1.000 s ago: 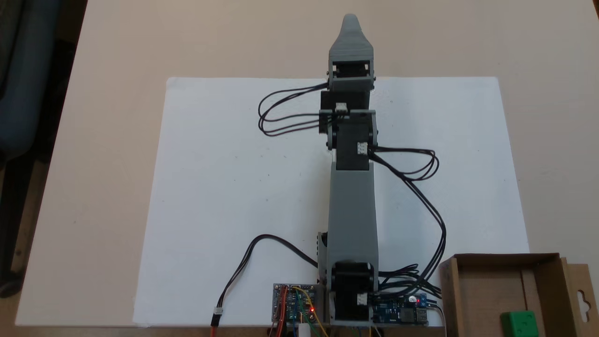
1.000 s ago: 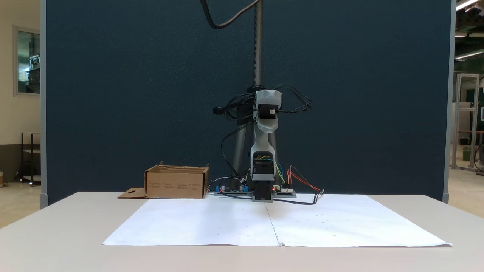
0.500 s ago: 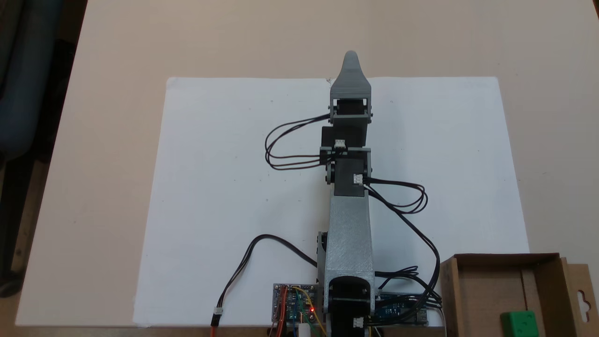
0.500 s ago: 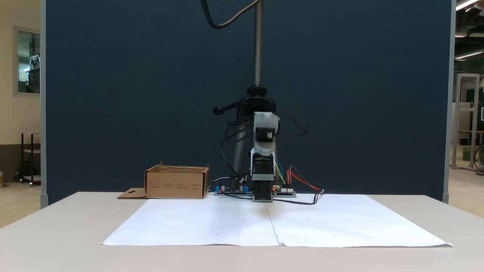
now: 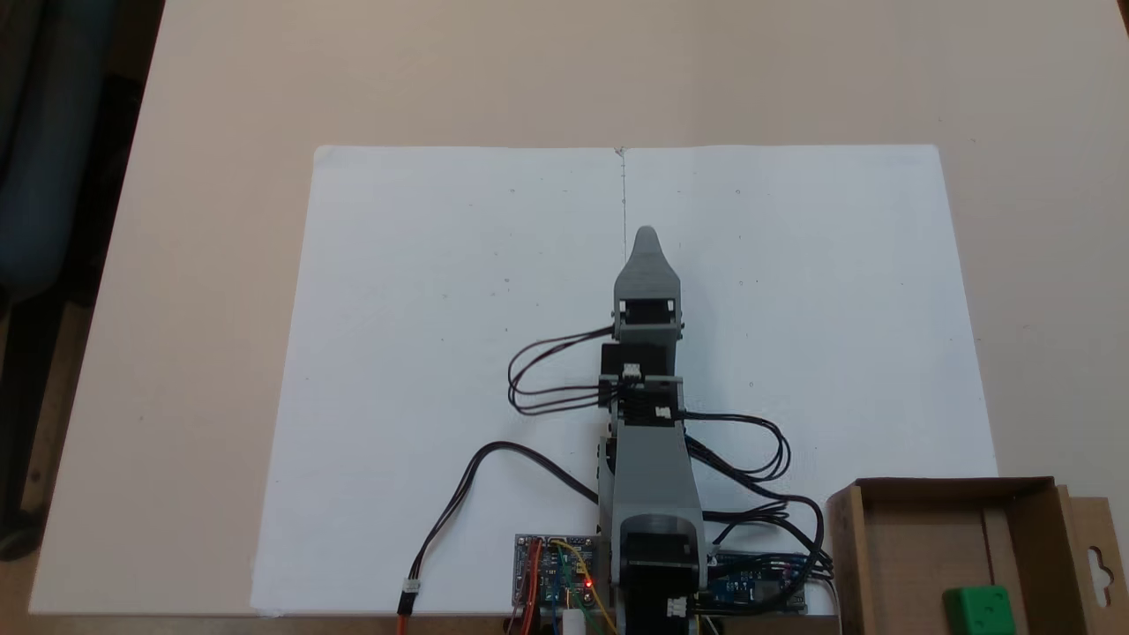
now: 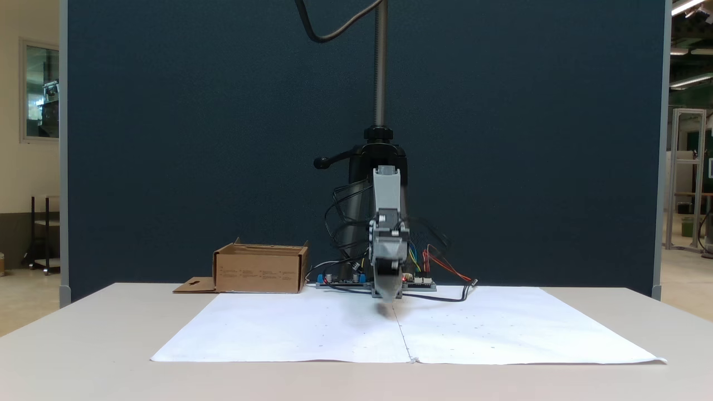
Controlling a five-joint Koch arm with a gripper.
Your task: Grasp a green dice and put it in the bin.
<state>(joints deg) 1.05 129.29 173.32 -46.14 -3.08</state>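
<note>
We are seeing the small bright green plastic dice [image 5: 978, 608] sitting inside the shallow brown cardboard bin [image 5: 917, 547], at the bottom right corner of a fixed view looking down, close to the bin's right-hand inner wall. The bin's side flap with the cut-out slot [image 5: 1096, 564] is lying flat to its right. In a fixed view from the front, the bin [image 6: 260, 271] is standing at the back left of the white paper sheet [image 6: 501, 334], just beside the circuit boards [image 6: 340, 280] at the arm's base.

The grey Koch arm [image 5: 651, 476] is folding low over the middle of the white sheet, its grey pointed gripper [image 5: 646, 236] aiming away from the base along the sheet's centre crease. From the front the gripper [image 6: 388, 294] is hanging just above the paper, slightly blurred. The jaws are lying one behind the other in both fixed views — we cannot tell how far apart they are, and we are seeing nothing held between them. The gripper is well apart from the bin and dice.

Black cables [image 5: 547, 379] are looping off both sides of the arm. A dark blue partition [image 6: 223, 139] is standing behind the beige table [image 6: 83, 356].
</note>
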